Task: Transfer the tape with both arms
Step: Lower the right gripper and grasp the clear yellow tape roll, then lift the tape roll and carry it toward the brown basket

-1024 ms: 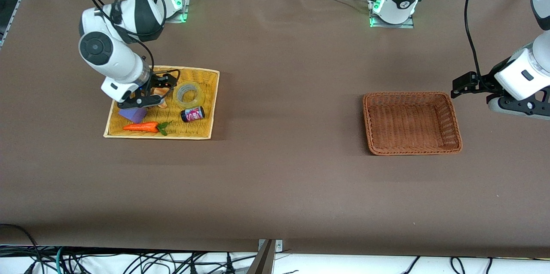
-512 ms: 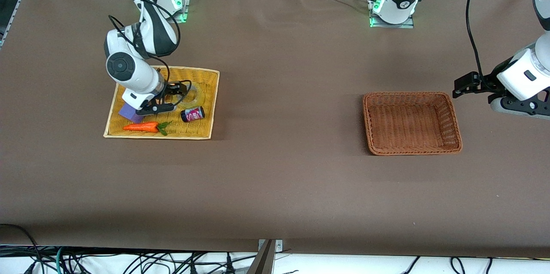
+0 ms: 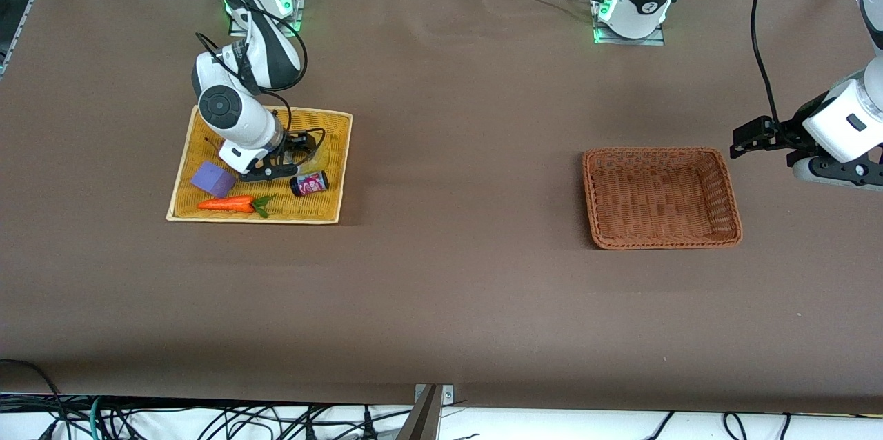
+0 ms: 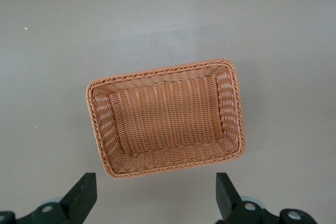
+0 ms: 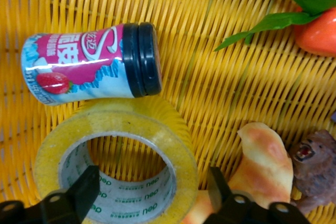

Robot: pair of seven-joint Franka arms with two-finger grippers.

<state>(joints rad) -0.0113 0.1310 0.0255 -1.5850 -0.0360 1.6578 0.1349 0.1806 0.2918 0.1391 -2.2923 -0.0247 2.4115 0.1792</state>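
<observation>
Your right gripper [image 5: 149, 195]: fingers spread wide, straddling the translucent yellowish tape roll [image 5: 118, 161] lying in the flat yellow wicker tray [image 3: 331, 164]. Your left gripper [image 4: 152, 195]: fingers spread, empty, over the counter [image 3: 469, 274] beside the brown woven basket [image 4: 165, 119].

A yellow tray [image 3: 338, 171] lies toward the right arm's end of the table, holding a can [image 3: 309, 183], carrot [image 3: 229, 204], purple block [image 3: 213, 178], croissant [image 5: 265, 169] and bear [image 5: 316, 169]. A brown basket [image 3: 730, 198] sits toward the left arm's end.
</observation>
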